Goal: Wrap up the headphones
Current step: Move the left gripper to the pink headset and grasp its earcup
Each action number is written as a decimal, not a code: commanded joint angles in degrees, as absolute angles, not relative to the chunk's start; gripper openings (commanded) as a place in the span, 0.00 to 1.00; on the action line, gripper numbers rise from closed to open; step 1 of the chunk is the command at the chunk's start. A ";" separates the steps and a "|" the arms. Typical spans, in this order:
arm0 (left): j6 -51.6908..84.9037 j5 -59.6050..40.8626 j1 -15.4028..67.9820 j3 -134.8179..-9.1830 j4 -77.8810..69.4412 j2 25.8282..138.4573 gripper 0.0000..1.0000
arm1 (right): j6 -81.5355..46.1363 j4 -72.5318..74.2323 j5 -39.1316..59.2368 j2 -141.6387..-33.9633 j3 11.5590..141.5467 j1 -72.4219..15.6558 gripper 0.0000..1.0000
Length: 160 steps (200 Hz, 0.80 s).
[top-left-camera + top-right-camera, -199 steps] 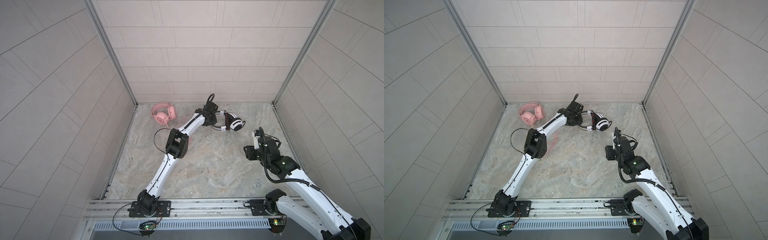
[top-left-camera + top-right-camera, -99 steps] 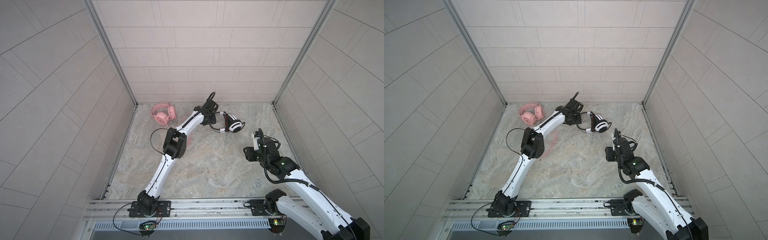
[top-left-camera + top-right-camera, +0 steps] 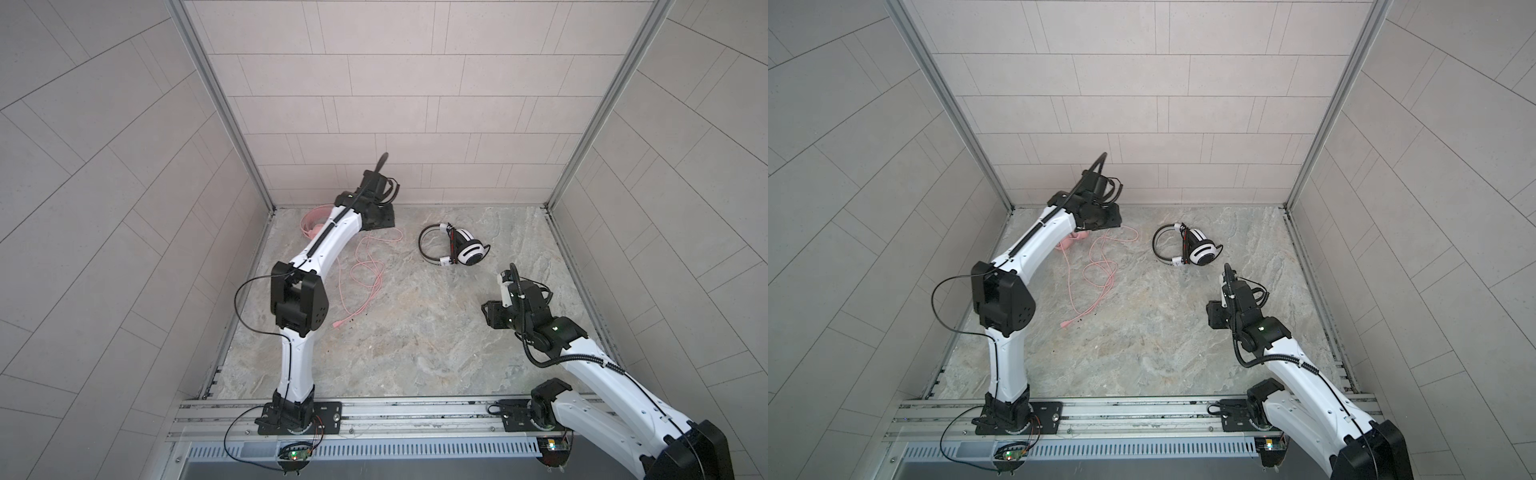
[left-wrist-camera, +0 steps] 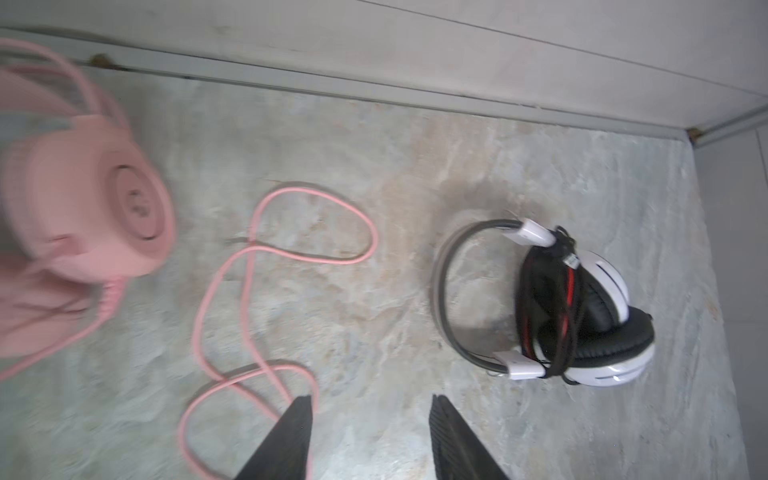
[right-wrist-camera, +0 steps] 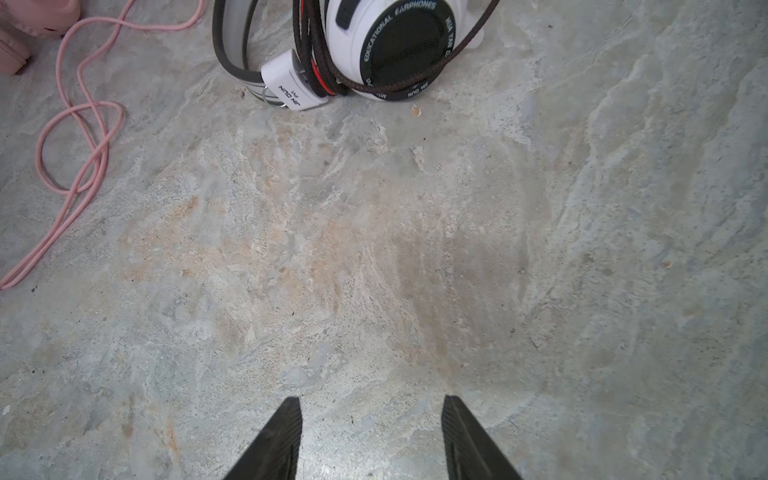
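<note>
The white-and-black headphones (image 3: 465, 249) (image 3: 1200, 249) lie on their side at the back middle of the floor, apart from both grippers. Their black and red cable (image 4: 557, 299) is wound round the ear cups (image 5: 395, 45). The pink headphones (image 4: 79, 208) lie at the back left, mostly hidden under my left arm in a top view (image 3: 312, 219). Their pink cable (image 3: 365, 274) (image 3: 1096, 270) (image 5: 83, 124) trails loose in loops over the floor. My left gripper (image 4: 370, 399) hangs open and empty between the two headsets, beside a loop of the pink cable. My right gripper (image 5: 370, 399) is open over bare floor, short of the white headset.
Tiled walls close the stone floor (image 3: 415, 340) on three sides, and the back wall stands close behind both headsets. A metal rail (image 3: 415, 415) with both arm bases runs along the front. My left arm's elbow (image 3: 297, 303) stands beside the pink cable's end.
My left gripper has opened, let go of the white-and-black headphones and drawn back to the left toward the pink ones. The white headset now lies alone. My right arm has moved only slightly.
</note>
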<state>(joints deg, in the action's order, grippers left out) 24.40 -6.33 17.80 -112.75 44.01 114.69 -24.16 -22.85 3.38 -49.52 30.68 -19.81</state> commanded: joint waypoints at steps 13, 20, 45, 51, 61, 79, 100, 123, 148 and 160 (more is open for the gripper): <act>26.43 -8.67 5.89 -102.14 37.71 105.24 0.52 | -23.13 -21.50 2.33 -49.86 29.51 -19.73 0.56; 27.09 -8.70 3.66 -100.53 36.56 103.98 0.53 | -22.99 -21.38 2.47 -50.02 29.53 -19.75 0.56; 28.72 -6.88 -1.98 -97.63 34.63 102.78 0.54 | -22.63 -21.40 2.82 -50.36 29.87 -19.78 0.56; 29.11 -6.51 -2.97 -97.48 34.46 103.13 0.55 | -22.56 -21.44 2.90 -50.36 30.04 -19.80 0.56; 29.74 -6.32 -4.25 -97.67 34.28 104.04 0.57 | -22.34 -21.77 2.99 -50.32 30.15 -19.86 0.56; 30.39 -6.25 -5.87 -99.42 35.15 107.07 0.58 | -21.80 -22.31 3.07 -49.66 30.29 -19.86 0.56; 30.77 -6.76 -6.63 -102.65 36.47 111.55 0.60 | -20.43 -23.83 3.17 -48.87 30.83 -19.86 0.56; 31.60 -7.25 -6.68 -107.78 38.97 117.65 0.69 | -19.58 -24.95 3.34 -47.71 31.28 -19.86 0.56; 32.13 -10.13 -6.85 -117.75 46.62 125.98 0.72 | -19.61 -24.63 4.86 -47.14 31.03 -19.86 0.56; 32.79 -10.46 -6.69 -122.03 49.63 129.42 0.72 | -19.64 -24.37 5.35 -47.25 30.84 -19.95 0.56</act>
